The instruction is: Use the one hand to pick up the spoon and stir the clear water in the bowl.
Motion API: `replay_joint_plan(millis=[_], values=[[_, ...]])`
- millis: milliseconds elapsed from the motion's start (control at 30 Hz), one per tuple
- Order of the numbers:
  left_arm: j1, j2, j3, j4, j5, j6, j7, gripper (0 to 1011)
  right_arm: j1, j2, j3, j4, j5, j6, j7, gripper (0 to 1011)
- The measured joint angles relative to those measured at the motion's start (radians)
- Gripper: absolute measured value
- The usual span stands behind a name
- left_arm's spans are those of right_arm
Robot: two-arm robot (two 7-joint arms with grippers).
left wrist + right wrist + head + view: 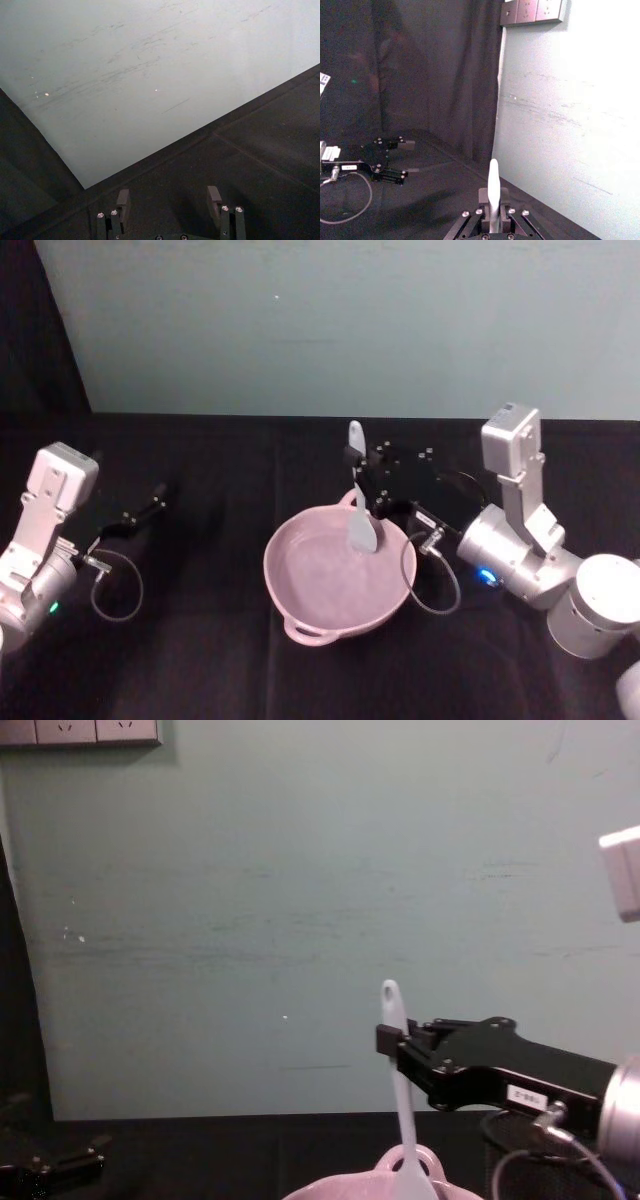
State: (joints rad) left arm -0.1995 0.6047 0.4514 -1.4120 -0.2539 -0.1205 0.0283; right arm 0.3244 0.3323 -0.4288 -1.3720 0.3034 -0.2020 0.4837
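Observation:
The pale pink bowl (335,585) sits mid-table, its rim (385,1182) low in the chest view. My right gripper (360,485) is shut on the white spoon (360,510), which stands nearly upright with its flat blade down inside the bowl near the far rim. From the chest, the spoon (400,1090) is held at its upper handle by the right gripper (390,1040). The right wrist view has the spoon handle (493,192) sticking up between the fingers (482,196). My left gripper (155,498) is held far left above the table, open with nothing in it, its fingers (123,199) spread.
A black cloth covers the table (200,660). A pale wall (350,320) stands close behind it. A cable (435,580) loops from the right wrist beside the bowl. A black mesh cup (560,1155) is partly visible behind the right arm.

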Motion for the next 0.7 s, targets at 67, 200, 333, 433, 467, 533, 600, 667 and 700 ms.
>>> replay_joint_plan(millis=[67, 200, 333, 433, 467, 533, 600, 667, 700], values=[[0.0, 0.0, 0.0, 0.0, 0.0, 0.0, 0.0, 1005, -0.011, 0.007, 0.007, -0.014, 0.0, 0.004, -0.003, 119], [0.0, 0.0, 0.0, 0.0, 0.0, 0.0, 0.0, 1005, -0.042, 0.022, 0.022, -0.05, 0.002, 0.014, -0.007, 119], [0.0, 0.0, 0.0, 0.0, 0.0, 0.0, 0.0, 1005, -0.071, 0.034, 0.031, -0.087, 0.008, 0.023, -0.007, 119], [0.0, 0.0, 0.0, 0.0, 0.0, 0.0, 0.0, 1005, -0.094, 0.043, 0.035, -0.116, 0.016, 0.034, -0.006, 119], [0.0, 0.0, 0.0, 0.0, 0.0, 0.0, 0.0, 1005, -0.102, 0.045, 0.035, -0.128, 0.021, 0.038, -0.003, 119], [0.0, 0.0, 0.0, 0.0, 0.0, 0.0, 0.0, 1005, -0.117, 0.048, 0.035, -0.146, 0.03, 0.041, 0.003, 119], [0.0, 0.0, 0.0, 0.0, 0.0, 0.0, 0.0, 1005, -0.124, 0.048, 0.032, -0.153, 0.036, 0.041, 0.008, 119], [0.0, 0.0, 0.0, 0.0, 0.0, 0.0, 0.0, 1005, -0.132, 0.045, 0.025, -0.161, 0.045, 0.04, 0.018, 119], [0.0, 0.0, 0.0, 0.0, 0.0, 0.0, 0.0, 1005, -0.133, 0.044, 0.023, -0.162, 0.048, 0.04, 0.021, 119]])
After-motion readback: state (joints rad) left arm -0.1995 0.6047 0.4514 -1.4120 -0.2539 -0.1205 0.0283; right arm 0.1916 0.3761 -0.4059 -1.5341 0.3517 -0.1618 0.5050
